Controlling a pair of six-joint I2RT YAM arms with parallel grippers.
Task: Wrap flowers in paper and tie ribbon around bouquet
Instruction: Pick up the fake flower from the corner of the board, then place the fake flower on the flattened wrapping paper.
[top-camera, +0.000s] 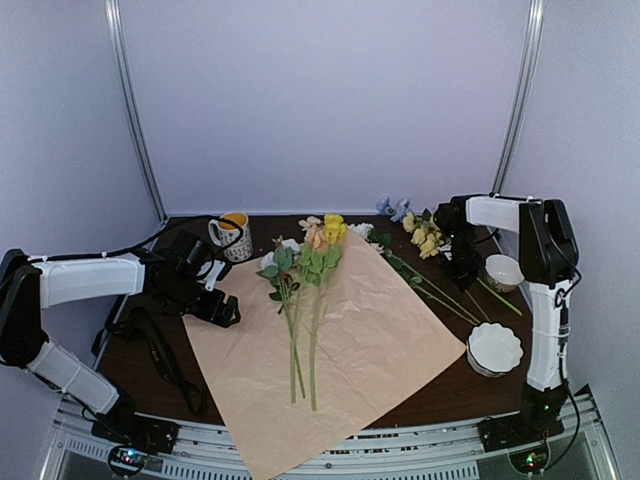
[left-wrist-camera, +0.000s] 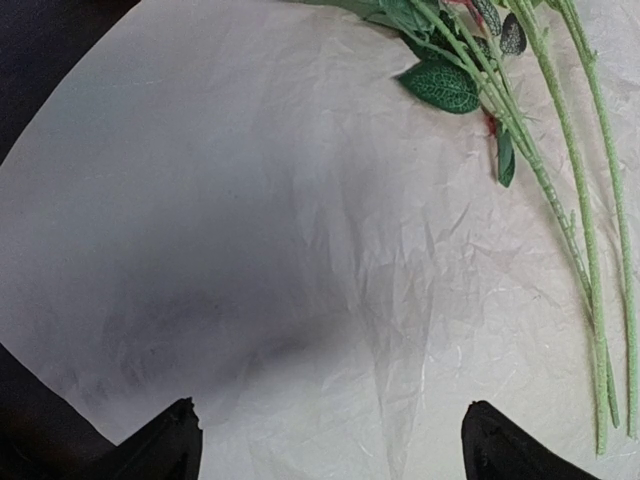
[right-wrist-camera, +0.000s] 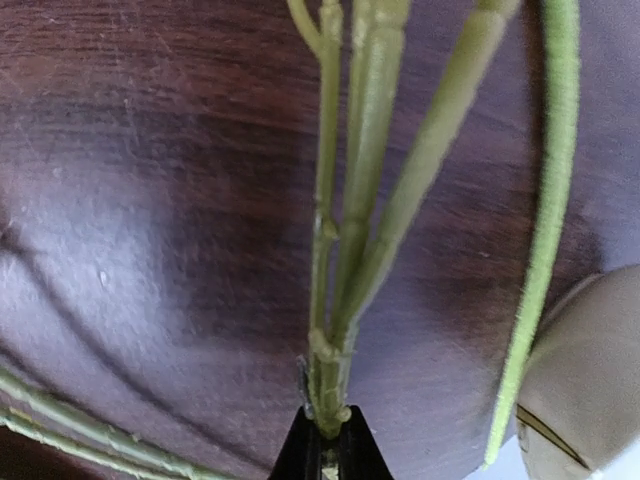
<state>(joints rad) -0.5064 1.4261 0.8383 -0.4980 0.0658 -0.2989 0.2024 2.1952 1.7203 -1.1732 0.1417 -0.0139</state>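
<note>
My right gripper (right-wrist-camera: 325, 440) is clamped tight on one branching green flower stem (right-wrist-camera: 345, 250) over the dark wooden table (right-wrist-camera: 150, 200) near two white bowls (top-camera: 494, 348), while my left gripper (left-wrist-camera: 330, 440) gapes wide above the single peach-tan paper sheet (left-wrist-camera: 250, 250) carrying three long-stemmed pastel flowers (top-camera: 320, 240).

- I can read no text, number or brand in any of my three views.
- The ribbon (top-camera: 165, 360) lies on the table (top-camera: 440, 392) just left of the paper (top-camera: 370, 330). Any lettering along it is too small for me to make out from the top camera.
- The mug (top-camera: 233, 238) carries a dark pattern on its white wall. I cannot tell whether any of it is writing.
- Both wrist views give me only surfaces without readable text.
</note>
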